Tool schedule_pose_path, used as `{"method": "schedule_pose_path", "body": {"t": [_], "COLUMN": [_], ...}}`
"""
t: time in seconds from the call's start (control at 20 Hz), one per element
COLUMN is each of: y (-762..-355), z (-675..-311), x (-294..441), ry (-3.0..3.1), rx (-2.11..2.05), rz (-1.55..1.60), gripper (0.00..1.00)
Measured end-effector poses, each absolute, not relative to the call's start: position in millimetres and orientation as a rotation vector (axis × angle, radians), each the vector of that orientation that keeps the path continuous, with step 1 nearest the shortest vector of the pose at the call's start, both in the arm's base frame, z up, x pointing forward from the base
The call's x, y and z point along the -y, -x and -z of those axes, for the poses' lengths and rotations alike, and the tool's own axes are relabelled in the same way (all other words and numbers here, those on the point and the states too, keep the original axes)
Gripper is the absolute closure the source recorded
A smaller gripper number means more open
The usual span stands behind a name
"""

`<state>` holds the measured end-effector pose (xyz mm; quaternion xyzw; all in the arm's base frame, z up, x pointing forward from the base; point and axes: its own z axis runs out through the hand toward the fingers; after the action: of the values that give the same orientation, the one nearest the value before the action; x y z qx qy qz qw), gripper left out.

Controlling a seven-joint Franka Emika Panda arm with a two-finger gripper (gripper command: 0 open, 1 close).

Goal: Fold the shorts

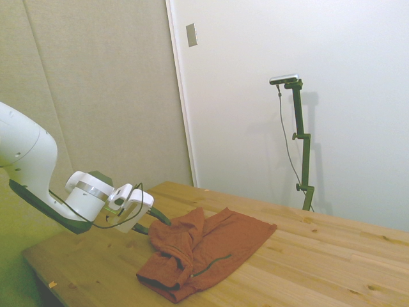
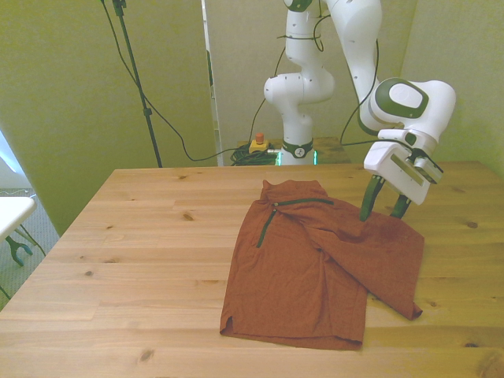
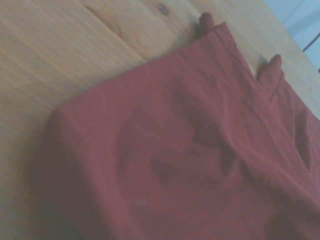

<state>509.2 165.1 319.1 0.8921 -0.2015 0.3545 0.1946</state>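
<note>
The rust-red shorts (image 2: 315, 268) lie on the wooden table (image 2: 134, 244), partly doubled over, with one layer running diagonally toward the front view's right. A thin dark drawstring lies near the waistband at the far end. My gripper (image 2: 383, 213) hangs tilted just over the shorts' far edge on the front view's right, open, with its dark fingers (image 2: 367, 201) apart and nothing between them. From the side, the gripper (image 1: 153, 222) sits beside the bunched end of the shorts (image 1: 204, 249). In the wrist view, blurred red fabric of the shorts (image 3: 180, 160) fills most of the picture.
A yellow box with a red button (image 2: 257, 143) sits behind the table's far edge by the robot base, among cables. A white object (image 2: 12, 211) stands off the table at the front view's left. Bare wood surrounds the shorts.
</note>
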Motion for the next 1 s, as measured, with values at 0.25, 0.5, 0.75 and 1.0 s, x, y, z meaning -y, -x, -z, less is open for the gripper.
{"method": "schedule_pose_path", "body": {"t": [0.25,0.5,0.75,1.0], "y": [-517,-521,-521,-520], "z": [-320,-319,-317,-313], "x": [-172,-186,-188,-192], "ry": [-2.538,-2.552,-2.557,-2.567], "rx": [0.62,0.614,0.612,0.609], "rz": [-1.03,-1.044,-1.041,-1.037], "gripper": [0.0,1.0,1.0,1.0]}}
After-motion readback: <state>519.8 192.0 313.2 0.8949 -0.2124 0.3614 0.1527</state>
